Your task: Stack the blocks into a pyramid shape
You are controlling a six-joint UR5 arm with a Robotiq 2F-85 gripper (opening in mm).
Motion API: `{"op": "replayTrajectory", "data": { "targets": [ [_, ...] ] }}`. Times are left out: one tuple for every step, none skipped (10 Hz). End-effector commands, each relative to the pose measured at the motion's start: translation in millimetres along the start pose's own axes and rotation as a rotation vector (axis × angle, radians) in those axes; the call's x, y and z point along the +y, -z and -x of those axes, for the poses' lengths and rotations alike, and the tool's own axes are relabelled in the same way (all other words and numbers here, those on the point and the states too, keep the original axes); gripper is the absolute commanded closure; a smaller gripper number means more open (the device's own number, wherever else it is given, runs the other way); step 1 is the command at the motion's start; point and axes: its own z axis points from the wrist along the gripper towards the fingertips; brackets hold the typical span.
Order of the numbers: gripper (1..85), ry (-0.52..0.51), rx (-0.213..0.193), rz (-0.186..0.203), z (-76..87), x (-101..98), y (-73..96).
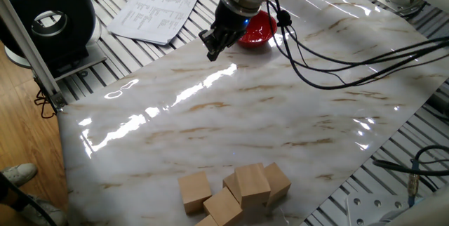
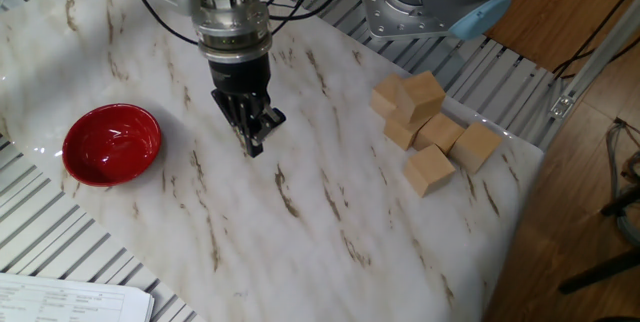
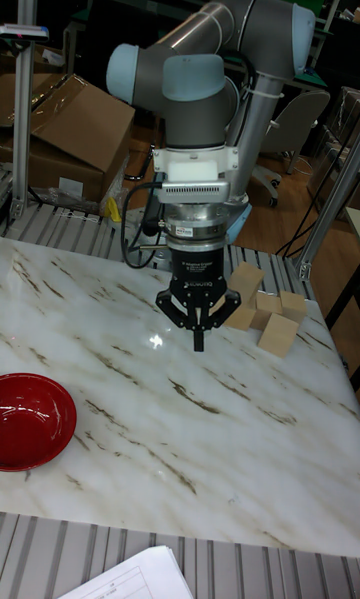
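Above the marbled bench (image 2: 320, 212), the end effector (image 2: 255, 142) is seen with fingers pressed together, nothing held, its tip well above the glossy surface. Well apart, the blocks (image 2: 430, 127) are clustered near one bench edge, one perched atop others. A red bowl (image 2: 110, 144) is set near the opposite edge, with open marble between.

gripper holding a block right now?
No. The gripper hangs over bare marble with its fingers closed on nothing, while the blocks all sit clustered near the table's edge.
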Motion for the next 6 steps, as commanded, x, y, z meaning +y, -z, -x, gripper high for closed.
{"op": "replayTrajectory", "data": {
  "targets": [
    [85.0, -0.019, -0.007, 0.040, 0.2, 8.3, -1.7],
    [85.0, -0.024, -0.005, 0.041, -0.2, 8.8, -1.6],
    [85.0, -0.031, -0.008, 0.050, 0.5, 11.1, -1.4],
    [85.0, -0.030, -0.012, 0.052, 1.6, 11.6, -1.3],
    [85.0, -0.026, -0.012, 0.053, 1.4, 12.0, -1.2],
    [85.0, -0.014, -0.017, 0.056, 2.6, 13.0, -0.5]
  ]
}}
